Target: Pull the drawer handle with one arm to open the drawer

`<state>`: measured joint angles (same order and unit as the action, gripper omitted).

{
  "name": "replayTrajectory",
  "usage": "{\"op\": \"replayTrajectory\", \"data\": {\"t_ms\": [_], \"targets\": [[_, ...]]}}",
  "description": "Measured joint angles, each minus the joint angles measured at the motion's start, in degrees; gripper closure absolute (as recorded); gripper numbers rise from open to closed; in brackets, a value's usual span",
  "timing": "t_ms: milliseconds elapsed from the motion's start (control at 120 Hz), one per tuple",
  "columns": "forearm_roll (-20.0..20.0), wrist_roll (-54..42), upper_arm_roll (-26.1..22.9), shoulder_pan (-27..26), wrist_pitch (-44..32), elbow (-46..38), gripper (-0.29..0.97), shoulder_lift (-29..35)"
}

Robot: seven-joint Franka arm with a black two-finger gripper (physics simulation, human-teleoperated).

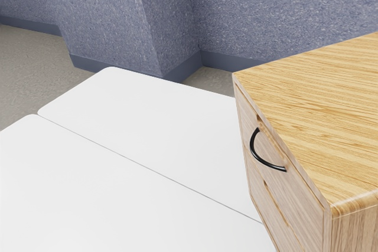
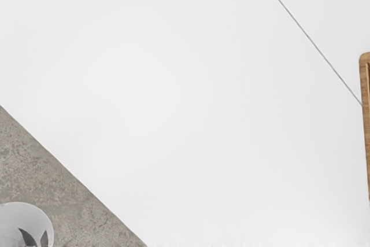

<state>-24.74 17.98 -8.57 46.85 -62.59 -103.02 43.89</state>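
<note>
**Not at the drawer yet**

I could not tell if my gripper was wide or narrow. It hung over the white table (image 2: 173, 85) beside the wooden cabinet (image 1: 319, 104). The black handle (image 1: 253, 151) on the cabinet's top drawer (image 1: 245, 116) faced the table, ready for pulling.

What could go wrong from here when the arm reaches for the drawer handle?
The black handle is a thin, shallow arc close to the drawer front, so the grasp might clip the wood or slip off. The wooden cabinet just stands on the white table, so a pull may drag it along instead of opening the drawer.
</note>
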Motion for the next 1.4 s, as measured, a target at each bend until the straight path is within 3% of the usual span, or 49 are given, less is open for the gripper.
{"op": "replayTrajectory", "data": {"t_ms": [400, 600, 850, 1000, 1400], "targets": [[-3.30, -2.09, 0.80, -0.04, -2.11, -8.13, 0.00, 5.10], [-7.84, -0.79, -4.50, 0.05, -4.99, -10.87, 0.00, 7.01], [-8.79, 3.12, -8.47, 0.25, -7.70, -11.43, 0.00, 9.23], [-9.27, 6.25, -10.44, 2.98, -8.52, -11.51, 0.00, 10.09], [-16.92, 13.14, -15.34, 4.68, -10.27, -10.99, 0.00, 12.68]]}}
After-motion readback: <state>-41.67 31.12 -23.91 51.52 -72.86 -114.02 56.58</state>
